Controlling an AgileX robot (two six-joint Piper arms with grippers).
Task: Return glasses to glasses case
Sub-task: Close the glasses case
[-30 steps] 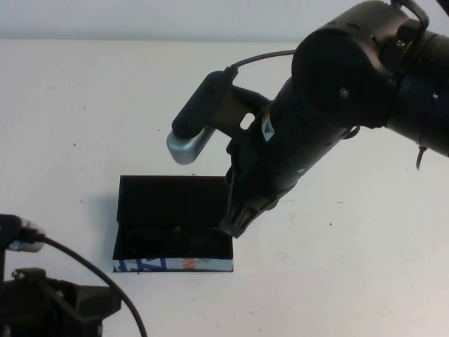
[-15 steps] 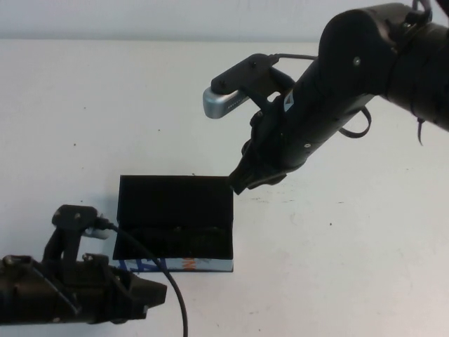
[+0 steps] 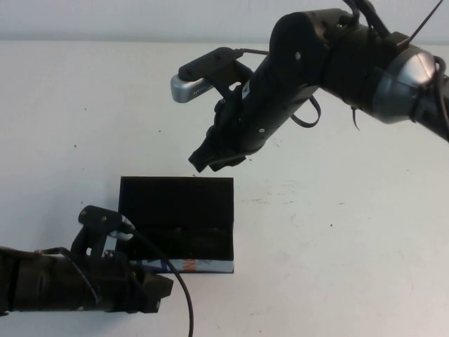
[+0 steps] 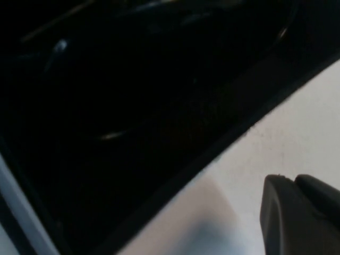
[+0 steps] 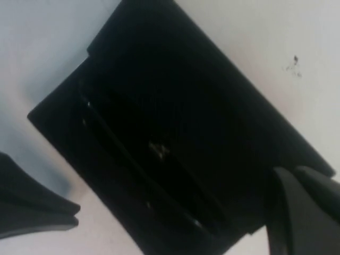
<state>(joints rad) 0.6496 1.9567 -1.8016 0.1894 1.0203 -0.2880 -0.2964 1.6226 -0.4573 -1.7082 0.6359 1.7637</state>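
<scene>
I see the glasses case (image 3: 175,225) lying open on the white table (image 3: 337,232), and the glasses (image 5: 154,154) lie inside it, dark and hard to make out. My right gripper (image 3: 210,156) hangs above the case's far edge with its fingers closed and holding nothing. My left gripper (image 3: 158,289) is low beside the case's near corner; its fingers are closed and holding nothing.

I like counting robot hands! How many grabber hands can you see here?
2. The right gripper hangs above the table just behind the open glasses case. The left gripper sits low at the case's front-left corner. None seem hidden.
</scene>
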